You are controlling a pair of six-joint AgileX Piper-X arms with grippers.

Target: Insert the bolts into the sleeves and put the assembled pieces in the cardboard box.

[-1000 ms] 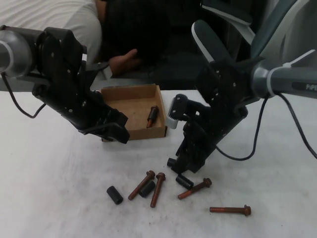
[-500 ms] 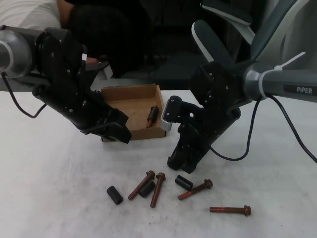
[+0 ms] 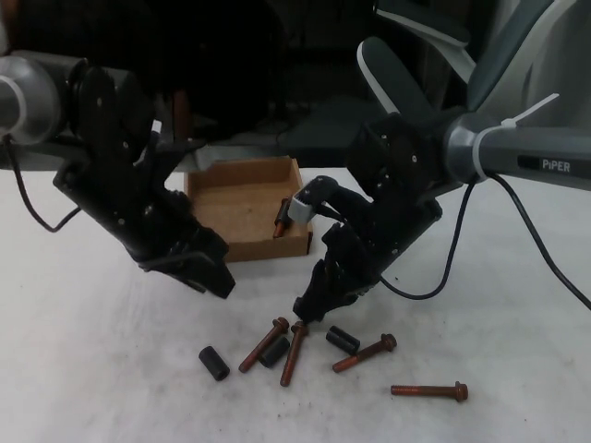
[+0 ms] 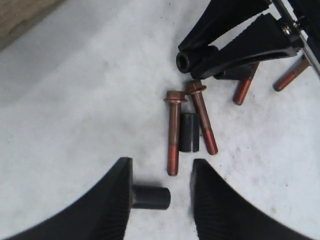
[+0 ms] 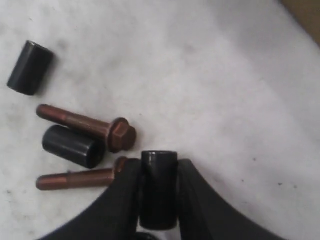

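Bolts [image 3: 294, 353] lie loose on the white counter [image 3: 92, 369] in front of the cardboard box [image 3: 242, 172], four in all, with black sleeves scattered among them. Straight out from the box's front wall, two bolts lie side by side with a sleeve [image 3: 274, 352] tucked between their shanks. Out from the box's right front corner lie another sleeve [image 3: 343, 340] and a third bolt [image 3: 363, 352]. The last bolt [image 3: 429, 391] lies farthest from the box, well off to the right. A lone sleeve [image 3: 213, 363] lies out from the left half of the box's front wall.

Inside the box, near its right wall, rests one assembled piece [image 3: 284, 217], a bolt seated in a sleeve.

The right claw [image 3: 307, 312] hangs just in front of the box's right front corner, its fingers pinching a fourth sleeve [image 5: 159, 190] above the counter.

The left claw [image 4: 161, 167] hangs low in front of the box's left half with its fingers spread. In the left wrist view the lone sleeve shows between them on the counter. Whether it touches a finger I cannot tell.
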